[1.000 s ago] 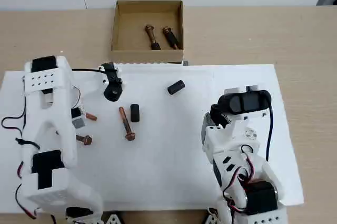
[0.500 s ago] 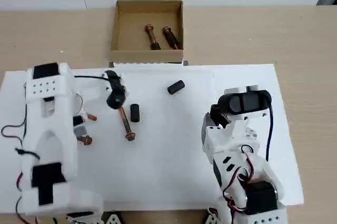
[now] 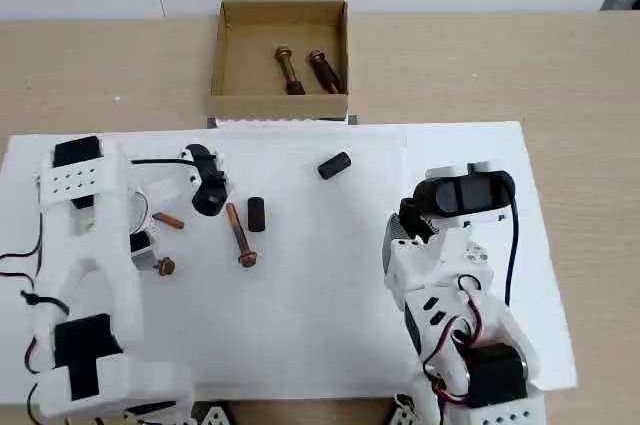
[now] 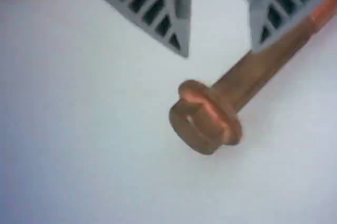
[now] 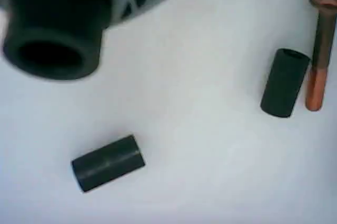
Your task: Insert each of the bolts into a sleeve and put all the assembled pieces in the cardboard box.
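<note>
Left tool over bolt, cardboard box w/ 2 sleeved bolts

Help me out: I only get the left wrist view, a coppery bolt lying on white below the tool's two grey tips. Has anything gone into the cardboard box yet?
Observer: Yes. In the high view the cardboard box holds two bolts already in sleeves, lying side by side.
Operator: Are there any sleeves left for my bolt?
Observer: Two loose sleeves lie on the white sheet: the first beside a second bare bolt, the other alone, nearer the box.
</note>
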`<state>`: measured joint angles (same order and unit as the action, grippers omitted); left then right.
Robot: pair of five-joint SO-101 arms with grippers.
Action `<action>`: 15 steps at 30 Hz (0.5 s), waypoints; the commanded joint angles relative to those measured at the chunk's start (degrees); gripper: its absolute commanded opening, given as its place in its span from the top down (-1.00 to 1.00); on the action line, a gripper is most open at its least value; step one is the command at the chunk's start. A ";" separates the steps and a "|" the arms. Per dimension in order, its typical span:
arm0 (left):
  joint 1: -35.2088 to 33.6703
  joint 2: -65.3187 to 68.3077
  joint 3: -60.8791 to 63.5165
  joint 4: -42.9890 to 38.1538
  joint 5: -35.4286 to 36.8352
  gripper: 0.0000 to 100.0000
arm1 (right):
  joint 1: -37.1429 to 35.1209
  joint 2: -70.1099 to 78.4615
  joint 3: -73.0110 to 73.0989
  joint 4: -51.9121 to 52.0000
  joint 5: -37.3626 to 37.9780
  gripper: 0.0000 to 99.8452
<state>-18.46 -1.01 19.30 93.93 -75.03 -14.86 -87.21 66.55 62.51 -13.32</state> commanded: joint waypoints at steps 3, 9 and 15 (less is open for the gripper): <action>-0.18 0.18 -0.04 -0.62 -6.07 0.86 | -0.04 0.22 -0.35 -1.27 0.62 0.99; -0.35 -0.09 -0.22 -0.70 -6.07 0.86 | -0.04 0.22 -0.35 -1.36 0.62 0.99; 0.00 -0.09 -0.22 -0.97 -3.43 0.85 | -0.04 0.22 -0.35 -1.27 0.62 0.99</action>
<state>-18.46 -0.66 19.38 93.67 -75.03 -14.86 -87.21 66.55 62.51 -13.32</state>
